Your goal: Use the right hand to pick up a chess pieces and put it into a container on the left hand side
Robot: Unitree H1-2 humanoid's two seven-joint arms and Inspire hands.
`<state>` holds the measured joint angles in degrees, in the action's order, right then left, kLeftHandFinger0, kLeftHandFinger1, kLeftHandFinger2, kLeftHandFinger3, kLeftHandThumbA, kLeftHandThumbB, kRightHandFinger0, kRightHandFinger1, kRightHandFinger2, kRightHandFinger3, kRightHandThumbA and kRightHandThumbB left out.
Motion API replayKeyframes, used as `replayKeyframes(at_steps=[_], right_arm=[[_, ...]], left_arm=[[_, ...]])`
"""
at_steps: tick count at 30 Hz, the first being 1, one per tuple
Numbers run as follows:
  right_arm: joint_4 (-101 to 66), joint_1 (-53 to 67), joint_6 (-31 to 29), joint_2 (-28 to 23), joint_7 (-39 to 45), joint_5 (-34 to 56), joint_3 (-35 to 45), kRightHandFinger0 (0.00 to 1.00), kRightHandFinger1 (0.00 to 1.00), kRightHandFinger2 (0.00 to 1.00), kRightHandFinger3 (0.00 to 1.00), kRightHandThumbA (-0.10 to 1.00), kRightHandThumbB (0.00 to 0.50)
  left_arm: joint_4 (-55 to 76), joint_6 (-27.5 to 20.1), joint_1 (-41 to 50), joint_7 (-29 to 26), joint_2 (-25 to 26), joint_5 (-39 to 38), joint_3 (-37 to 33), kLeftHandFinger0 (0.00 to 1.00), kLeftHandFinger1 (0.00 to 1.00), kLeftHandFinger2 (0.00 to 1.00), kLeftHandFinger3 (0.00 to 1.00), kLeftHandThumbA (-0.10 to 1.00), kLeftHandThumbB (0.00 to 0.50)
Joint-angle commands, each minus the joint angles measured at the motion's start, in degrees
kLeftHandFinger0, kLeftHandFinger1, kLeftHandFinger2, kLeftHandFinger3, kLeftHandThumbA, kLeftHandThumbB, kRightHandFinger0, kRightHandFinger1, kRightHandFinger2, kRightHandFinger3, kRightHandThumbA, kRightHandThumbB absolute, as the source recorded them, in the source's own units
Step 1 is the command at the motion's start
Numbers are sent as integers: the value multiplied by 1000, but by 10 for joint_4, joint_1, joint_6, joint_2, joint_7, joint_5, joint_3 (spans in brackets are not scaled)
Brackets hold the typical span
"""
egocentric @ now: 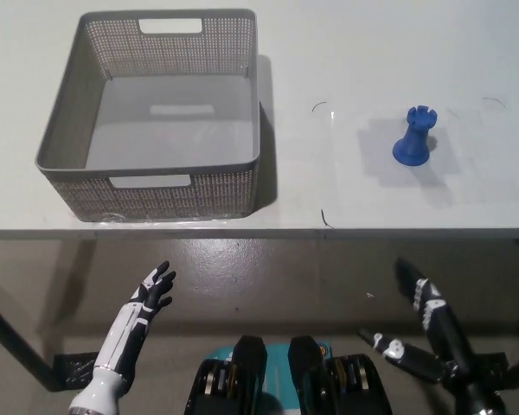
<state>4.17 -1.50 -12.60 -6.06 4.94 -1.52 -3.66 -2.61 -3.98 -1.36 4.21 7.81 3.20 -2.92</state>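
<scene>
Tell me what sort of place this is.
Probably a robot test or lab workspace, not a home. A plain white table holds only a grey perforated basket and one blue chess rook, with thin marks drawn around the rook's spot, and bare concrete floor below.

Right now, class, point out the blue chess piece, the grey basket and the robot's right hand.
blue chess piece [413, 138], head view, on its body.
grey basket [169, 192], head view, on its near wall.
right hand [428, 303], head view, on the hand's middle.

Rook right of basket (both on table).
</scene>
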Motion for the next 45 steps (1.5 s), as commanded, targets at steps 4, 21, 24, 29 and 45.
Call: replayKeyframes(at_steps=[4, 21, 24, 29, 45], right_arm=[[-45, -59, -5, -4, -30, -4, 45, 1000, 1000, 1000, 1000, 1000, 360], [-9, -188, 31, -7, -62, -15, 99, 1000, 1000, 1000, 1000, 1000, 422], [24, -214, 23, -17, -62, -21, 100, 1000, 1000, 1000, 1000, 1000, 380], [90, -267, 24, -30, -72, -30, 102, 1000, 1000, 1000, 1000, 1000, 336], [362, -433, 27, -53, -103, -21, 112, 1000, 1000, 1000, 1000, 1000, 429]], left_arm=[[9, -22, -9, 6, 5, 5, -3, 1000, 1000, 1000, 1000, 1000, 234], [12, -19, -9, 9, 4, 1, -3, 1000, 1000, 1000, 1000, 1000, 216], [12, -20, -7, 8, 4, 2, -2, 1000, 1000, 1000, 1000, 1000, 223], [7, -25, -5, 8, 4, 6, -5, 1000, 1000, 1000, 1000, 1000, 227], [5, -32, 2, 9, 2, 8, -7, 1000, 1000, 1000, 1000, 1000, 215]])
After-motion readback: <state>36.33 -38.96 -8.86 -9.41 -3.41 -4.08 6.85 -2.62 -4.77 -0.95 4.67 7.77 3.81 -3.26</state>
